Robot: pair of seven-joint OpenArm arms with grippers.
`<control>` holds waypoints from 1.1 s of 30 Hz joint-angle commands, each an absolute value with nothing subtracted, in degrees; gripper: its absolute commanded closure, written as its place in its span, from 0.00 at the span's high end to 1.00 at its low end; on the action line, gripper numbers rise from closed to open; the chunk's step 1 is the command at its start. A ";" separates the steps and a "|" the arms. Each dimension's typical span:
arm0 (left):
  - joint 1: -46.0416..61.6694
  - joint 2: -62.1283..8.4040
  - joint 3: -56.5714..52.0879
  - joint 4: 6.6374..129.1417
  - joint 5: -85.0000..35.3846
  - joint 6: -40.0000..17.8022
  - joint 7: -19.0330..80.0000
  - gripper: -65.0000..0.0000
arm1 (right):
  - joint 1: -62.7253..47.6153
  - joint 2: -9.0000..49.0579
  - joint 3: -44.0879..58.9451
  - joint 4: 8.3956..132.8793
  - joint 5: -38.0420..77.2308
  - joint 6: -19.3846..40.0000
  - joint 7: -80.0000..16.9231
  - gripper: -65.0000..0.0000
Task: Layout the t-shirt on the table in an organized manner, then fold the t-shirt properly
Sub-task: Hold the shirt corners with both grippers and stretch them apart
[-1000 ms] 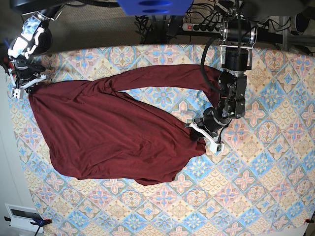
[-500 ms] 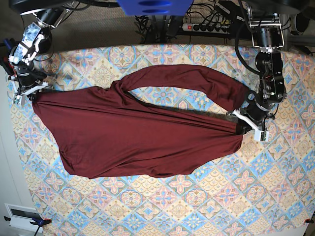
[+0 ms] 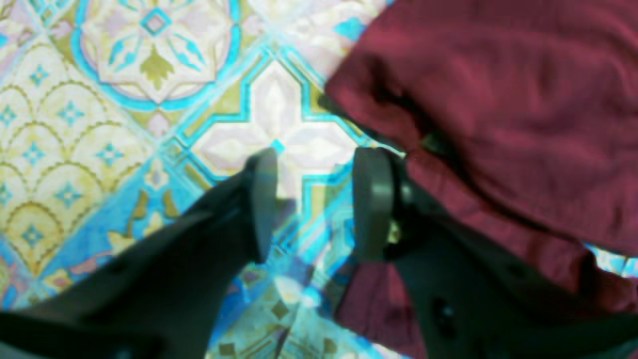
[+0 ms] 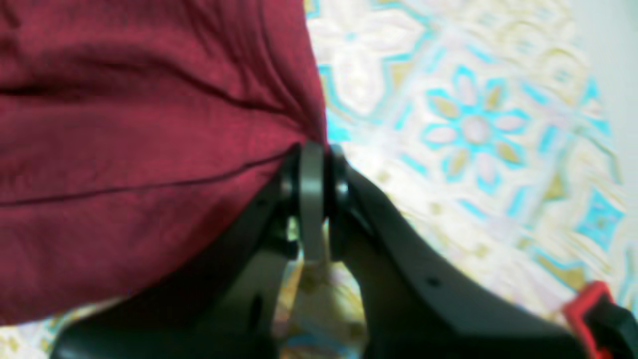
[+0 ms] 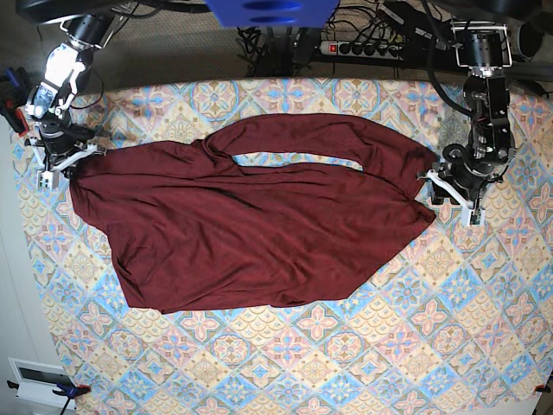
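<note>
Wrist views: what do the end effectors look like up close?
Left end effector: dark grey fingers with flat, rounded lighter grey pads. Right end effector: same dark body, grey pads; a separate red-and-black object is at the frame's lower right. No markings visible.

You see the t-shirt (image 5: pixel 251 229), dark maroon, plain, spread mostly flat across the table (image 5: pixel 415 346). Body wrinkled, lower hem slanting. One long sleeve arcs over the top edge, leaving a sliver of patterned cloth showing beneath it.

blur: both wrist views soft | cut off: t-shirt (image 4: pixel 139 149) at right wrist view's top and left edges
</note>
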State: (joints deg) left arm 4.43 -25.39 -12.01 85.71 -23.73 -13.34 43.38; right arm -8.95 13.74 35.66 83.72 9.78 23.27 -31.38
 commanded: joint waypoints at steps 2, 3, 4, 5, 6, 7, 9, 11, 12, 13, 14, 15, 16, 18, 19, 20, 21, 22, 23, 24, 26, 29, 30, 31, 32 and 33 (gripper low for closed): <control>3.65 -26.42 -12.70 86.46 -22.64 -13.49 41.98 0.40 | -8.48 14.81 35.91 84.88 10.33 23.16 -30.11 0.00; 3.65 -26.42 -13.32 85.85 -22.02 -13.49 41.89 0.40 | -8.48 14.81 35.91 84.53 10.33 23.16 -30.11 0.00; 3.56 -26.42 -14.37 84.62 -21.41 -13.49 41.89 0.40 | -8.40 14.81 35.91 84.35 10.33 23.16 -30.11 0.00; 3.21 -26.33 -15.08 83.21 -21.23 -13.49 41.89 0.40 | -8.40 14.81 36.09 84.35 10.24 23.16 -30.11 0.00; 1.98 -26.24 -15.16 81.63 -21.05 -13.49 41.80 0.40 | -8.40 14.81 36.09 84.35 10.24 23.16 -30.11 0.00; 0.84 -26.15 -15.16 80.04 -21.05 -13.58 41.80 0.40 | -8.31 14.81 36.18 84.35 10.24 23.16 -30.11 0.00; -0.84 -25.98 -15.16 77.14 -21.23 -13.58 41.80 0.40 | -6.99 14.81 36.18 84.35 10.24 23.16 -30.11 0.00; -1.80 -25.80 -15.16 75.56 -21.49 -13.58 41.80 0.40 | -5.58 14.99 36.62 84.18 9.98 23.16 -30.11 0.00; -2.59 -25.01 -15.16 75.38 -21.41 -13.58 41.45 0.40 | -5.32 14.99 37.76 84.00 9.01 23.16 -30.11 0.00; -3.38 -24.04 -15.16 75.38 -20.97 -13.58 40.75 0.40 | -5.14 14.99 38.90 83.74 7.52 23.16 -30.11 0.00; -3.91 -23.43 -15.16 75.38 -20.97 -13.58 40.31 0.40 | -5.14 14.99 40.13 83.56 5.85 23.16 -30.11 0.00; -4.26 -22.90 -15.16 75.38 -20.88 -13.58 40.13 0.40 | -5.14 14.99 40.92 83.56 4.62 23.16 -30.11 0.00; -4.44 -22.46 -15.16 75.38 -20.88 -13.58 40.13 0.40 | -5.14 14.99 41.45 83.65 3.65 23.16 -30.11 0.00; -5.67 -20.88 -15.16 75.38 -20.88 -13.58 40.13 0.40 | -5.14 14.99 41.89 83.65 2.51 23.16 -30.11 0.00; -6.20 -20.26 -15.16 75.30 -20.88 -13.58 40.13 0.40 | -5.14 14.99 41.89 83.65 2.24 23.16 -30.11 0.00; -6.64 -19.65 -15.08 75.30 -20.88 -13.58 40.22 0.40 | -5.14 14.99 41.89 83.65 2.24 23.16 -30.11 0.00; -6.81 -19.03 -15.08 75.30 -20.88 -13.49 40.22 0.40 | -5.14 14.99 41.89 83.65 2.24 23.16 -30.11 0.00; -7.16 -18.42 -15.08 75.30 -20.79 -13.49 40.22 0.40 | -5.14 14.99 41.89 83.65 2.24 23.16 -30.11 0.00; -7.78 -17.63 -15.08 75.30 -20.79 -13.49 40.22 0.40 | -5.14 14.99 41.89 83.65 2.24 23.16 -30.11 0.00; -8.13 -16.84 -14.99 75.12 -20.79 -13.49 40.22 0.40 | -5.14 14.99 41.98 83.65 2.24 23.16 -30.11 0.00; -8.66 -16.31 -12.88 73.54 -20.79 -13.49 40.22 0.40 | -5.14 14.99 41.98 84.00 2.24 23.16 -30.11 0.00; -10.07 -16.48 -6.90 71.34 -20.79 -13.49 40.22 0.40 | -5.14 14.99 41.98 84.09 2.24 23.16 -30.11 0.00; -10.07 -16.48 -4.88 71.16 -20.79 -13.32 40.22 0.40 | -5.14 14.99 41.98 84.09 2.15 23.16 -30.11 0.00; -10.07 -16.48 -3.38 71.16 -20.79 -13.23 40.22 0.40 | -5.14 14.99 41.98 84.09 2.15 23.16 -30.11 0.00; -10.07 -16.48 -1.89 70.90 -20.79 -13.23 40.22 0.39 | -5.14 14.99 41.98 84.09 2.15 23.16 -30.11 0.00; -10.07 -16.57 -0.84 70.81 -20.79 -13.23 40.22 0.35 | -5.14 14.99 41.98 84.09 2.15 23.16 -30.11 0.00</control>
